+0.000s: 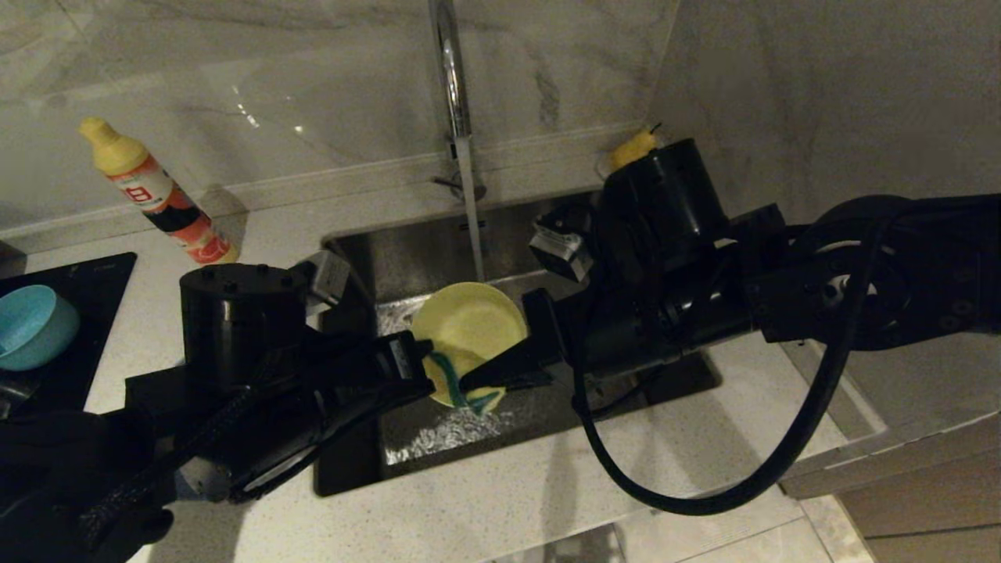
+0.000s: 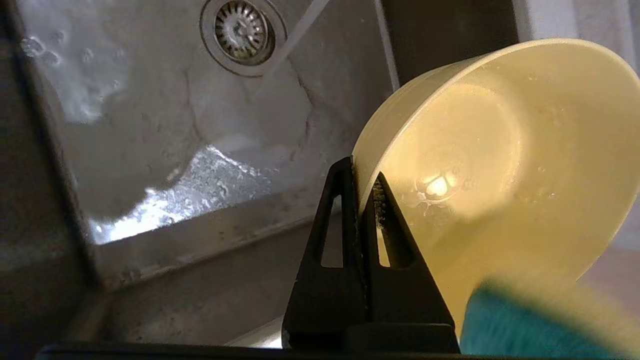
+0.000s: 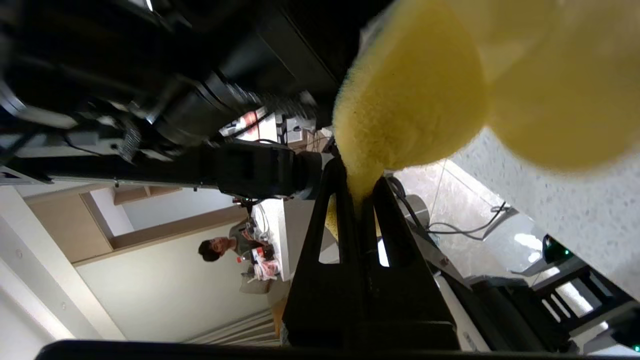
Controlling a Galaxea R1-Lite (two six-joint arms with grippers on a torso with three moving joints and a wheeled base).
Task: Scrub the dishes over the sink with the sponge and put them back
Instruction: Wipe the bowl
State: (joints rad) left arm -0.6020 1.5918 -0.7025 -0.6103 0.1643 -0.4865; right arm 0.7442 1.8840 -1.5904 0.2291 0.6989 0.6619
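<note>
Scrubbing is under way over the sink (image 1: 438, 258), which serves as the landmark throughout. The yellow bowl (image 1: 469, 324) is held tilted above the basin, just beside the stream of water falling from the tap (image 1: 450, 70) at the sink's back edge. Its rim is pinched between the closed fingers of the left gripper (image 2: 364, 187), as is seen plainly in the left wrist view, with the drain strainer (image 2: 242, 30) visible below on the sink floor. The sponge (image 1: 461, 389) is clamped at its narrow waist by the right gripper (image 3: 361, 187), whose fingers are squeezed tight around it, and it is pressed at the bowl's lower edge, on the side of the sink nearest the robot.

The teal-blue bowl (image 1: 31, 324) is seen resting on the black cooktop (image 1: 86, 313), well to the left of the sink; whether it has been washed cannot be told. The pale plate is not seen in any view. A detergent bottle (image 1: 160, 195) stands behind the sink's left corner.

By judgement, the task is partway through: one dish is being scrubbed, and its return to the counter, plus any remaining dishes, is left.
</note>
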